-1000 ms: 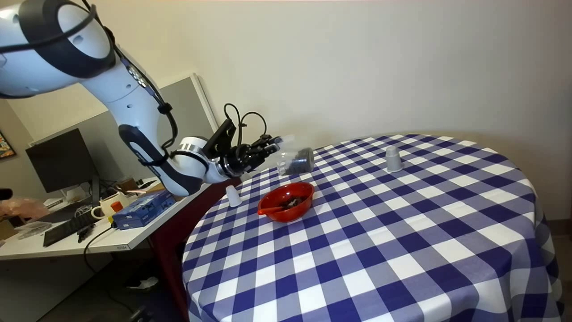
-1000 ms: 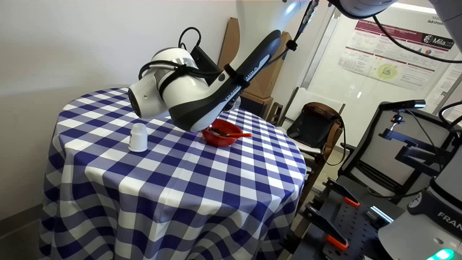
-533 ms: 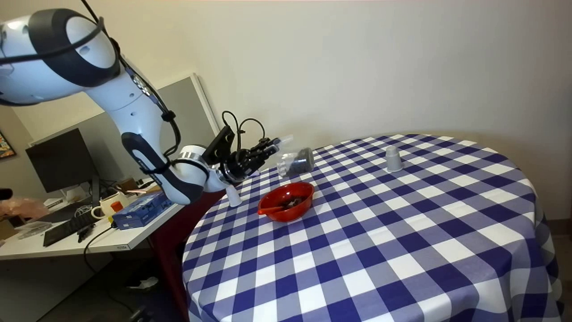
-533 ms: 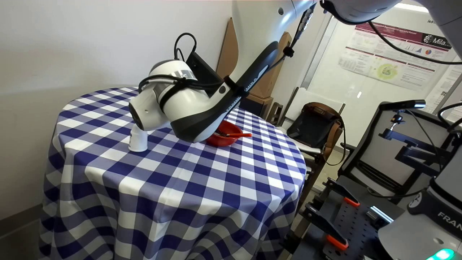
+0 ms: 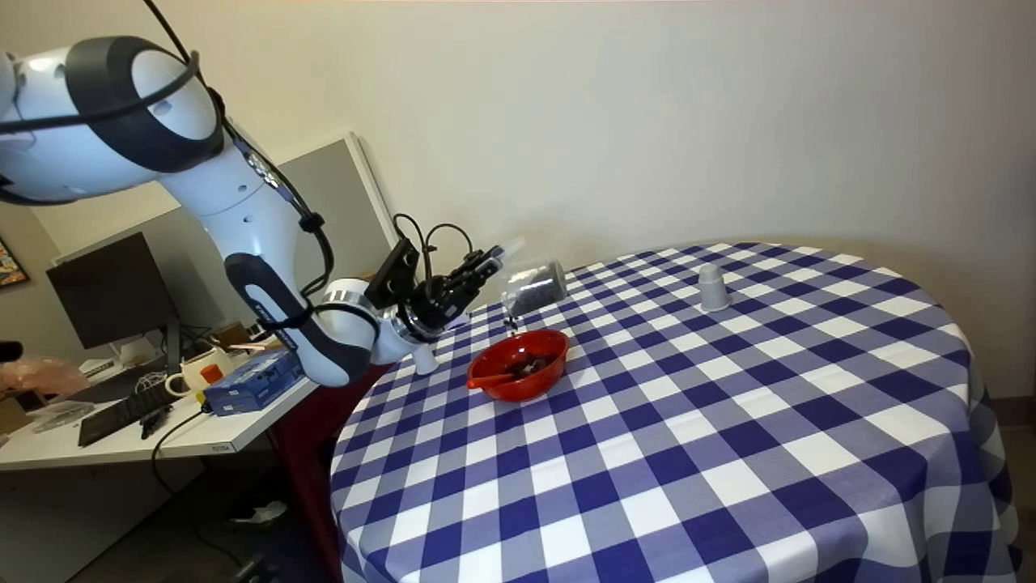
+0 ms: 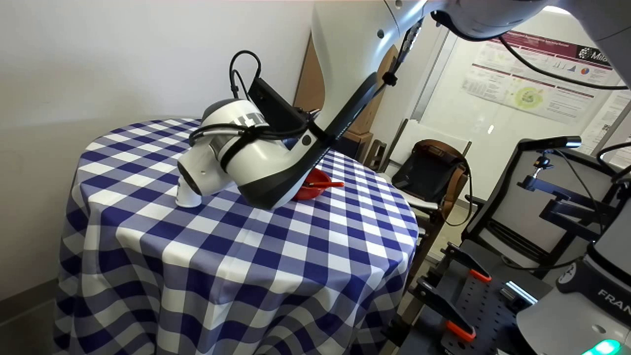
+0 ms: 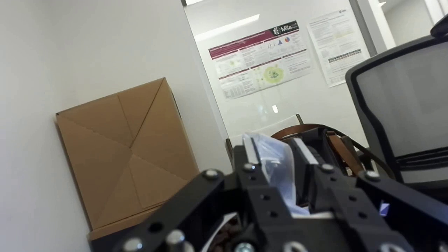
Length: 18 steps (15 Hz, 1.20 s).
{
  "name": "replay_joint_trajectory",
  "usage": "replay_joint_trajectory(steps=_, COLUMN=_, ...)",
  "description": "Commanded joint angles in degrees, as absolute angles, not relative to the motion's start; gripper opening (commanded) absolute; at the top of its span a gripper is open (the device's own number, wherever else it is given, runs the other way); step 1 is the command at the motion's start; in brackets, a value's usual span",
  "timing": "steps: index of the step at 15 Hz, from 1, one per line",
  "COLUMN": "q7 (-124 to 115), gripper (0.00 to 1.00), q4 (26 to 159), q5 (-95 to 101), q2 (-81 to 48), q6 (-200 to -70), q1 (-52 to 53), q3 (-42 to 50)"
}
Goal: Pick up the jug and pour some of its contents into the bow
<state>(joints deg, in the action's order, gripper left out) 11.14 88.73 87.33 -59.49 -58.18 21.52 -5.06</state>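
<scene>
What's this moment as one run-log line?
tool: gripping jug by handle; jug: aloft, tilted, mouth lower; dark pieces: mid-air below jug's mouth; red bowl: some inside

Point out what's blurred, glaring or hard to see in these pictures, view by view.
Wrist view: the gripper looks soft up close, and the whiteboard behind carries bright glare; in an exterior view, the clear jug partly fades against the pale wall; in an exterior view, the white arm catches a sheen near the top edge.

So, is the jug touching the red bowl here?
Apart: an exterior view shows a strip of checked tablecloth between the tilted jug and the red bowl below it.
</scene>
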Motion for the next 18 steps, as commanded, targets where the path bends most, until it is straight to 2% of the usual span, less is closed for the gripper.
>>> replay_joint_trajectory(steps=1, q7=9.4, gripper=0.12, q4=89.31, q5=90.08, q2=-60.36, q6=-55.16, q1=22.09, q3=-5.06)
replay_joint_trajectory(steps=8, q7=9.44, gripper=0.12, q4=88.3, q5=88.77, q2=-60.69, q6=-54.15, q1=20.35, q3=-5.95)
replay_joint_trajectory(steps=18, q7=8.4, gripper=0.12, q4=82.61, q5=77.34, q2=-60.41, q6=-55.46, q1=14.78, q3=-8.22)
